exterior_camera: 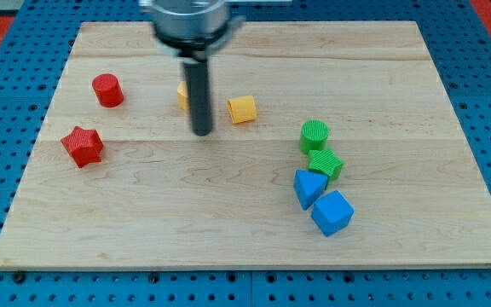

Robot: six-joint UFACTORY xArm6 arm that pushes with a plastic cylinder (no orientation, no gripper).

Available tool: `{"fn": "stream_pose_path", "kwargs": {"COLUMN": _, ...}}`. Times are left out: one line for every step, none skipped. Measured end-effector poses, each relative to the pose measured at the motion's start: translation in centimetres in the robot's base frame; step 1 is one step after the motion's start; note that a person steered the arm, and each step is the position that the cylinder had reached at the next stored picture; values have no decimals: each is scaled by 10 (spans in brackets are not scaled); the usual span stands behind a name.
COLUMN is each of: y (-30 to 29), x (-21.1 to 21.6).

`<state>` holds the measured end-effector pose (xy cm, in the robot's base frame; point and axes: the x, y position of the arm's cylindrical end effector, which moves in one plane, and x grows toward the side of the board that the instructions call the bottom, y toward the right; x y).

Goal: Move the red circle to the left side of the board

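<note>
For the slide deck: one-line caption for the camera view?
My tip sits between two yellow blocks, right of the red circle and red star; green and blue blocks cluster at right.

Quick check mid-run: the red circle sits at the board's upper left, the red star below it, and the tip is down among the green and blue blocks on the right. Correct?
Not quite. The red circle is upper left with the red star below it, but my tip is not among the green and blue blocks. The camera view shows it near the board's middle, between two yellow blocks.
</note>
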<state>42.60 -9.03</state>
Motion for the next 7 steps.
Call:
{"fn": "stream_pose_path", "kwargs": {"y": -57, "x": 0}}
{"fn": "stream_pose_path", "kwargs": {"y": -90, "x": 0}}
{"fn": "stream_pose_path", "kwargs": {"y": -118, "x": -2}}
{"fn": "stream_pose_path", "kwargs": {"y": -143, "x": -3}}
{"fn": "stream_pose_path", "kwargs": {"y": -182, "x": -5}}
{"fn": "stream_pose_path", "kwargs": {"y": -125, "x": -17}}
{"fn": "stream_pose_path", "kwargs": {"y": -113, "x": -26}}
